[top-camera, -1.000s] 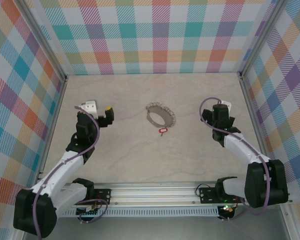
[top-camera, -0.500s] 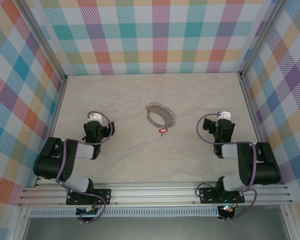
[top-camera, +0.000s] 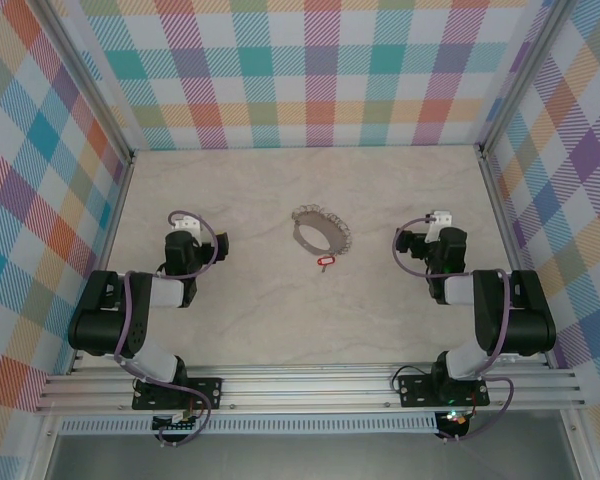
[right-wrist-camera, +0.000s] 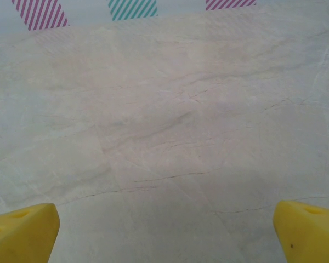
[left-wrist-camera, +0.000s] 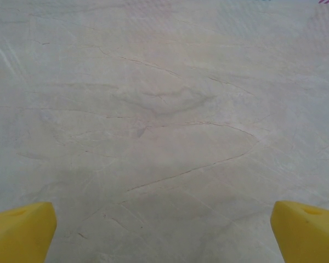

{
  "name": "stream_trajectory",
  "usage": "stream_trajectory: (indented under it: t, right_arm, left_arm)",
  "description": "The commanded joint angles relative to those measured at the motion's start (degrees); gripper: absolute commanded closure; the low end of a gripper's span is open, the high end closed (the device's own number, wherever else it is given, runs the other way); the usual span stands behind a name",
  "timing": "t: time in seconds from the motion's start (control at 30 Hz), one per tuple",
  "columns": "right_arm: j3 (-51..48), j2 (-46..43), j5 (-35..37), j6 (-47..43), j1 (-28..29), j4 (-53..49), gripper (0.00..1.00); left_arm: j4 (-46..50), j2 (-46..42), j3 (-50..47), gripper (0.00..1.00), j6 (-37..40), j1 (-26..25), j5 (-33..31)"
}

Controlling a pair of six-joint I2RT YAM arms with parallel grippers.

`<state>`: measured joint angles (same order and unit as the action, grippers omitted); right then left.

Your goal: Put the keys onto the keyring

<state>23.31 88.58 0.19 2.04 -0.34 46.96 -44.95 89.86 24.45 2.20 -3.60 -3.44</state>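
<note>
Two pincers, both spread wide, nothing held. Left pincer point(left-wrist-camera: 163, 233): yellow fingertips point(left-wrist-camera: 21, 230) at the lower corners of its wrist view, bare marbled surface point(top-camera: 270, 320) between them. Right pincer point(right-wrist-camera: 164, 230): the same, over bare surface at the right. One keyring point(top-camera: 320, 232): grey, rim fringed with small loops, lying flat mid-surface between the arms. One key point(top-camera: 326, 261): red head, lying just near of the ring's near rim, outside it; whether they touch cannot be told. Checked walls point(top-camera: 310, 70) at left, right and far sides.
</note>
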Motion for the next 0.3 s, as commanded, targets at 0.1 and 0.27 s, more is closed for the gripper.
stream_trajectory:
  t: [0.1, 0.27]
  right_arm:
    - [0.92, -0.29, -1.73, -1.06, 0.29, -0.36, 0.0]
    - [0.35, -0.68, -1.92, -1.38, 0.34, 0.22, 0.0]
  left_arm:
    - [-0.85, -0.13, -0.02, 0.0, -0.32, 0.51, 0.91]
    - [-0.87, -0.13, -0.01, 0.0, -0.34, 0.52, 1.06]
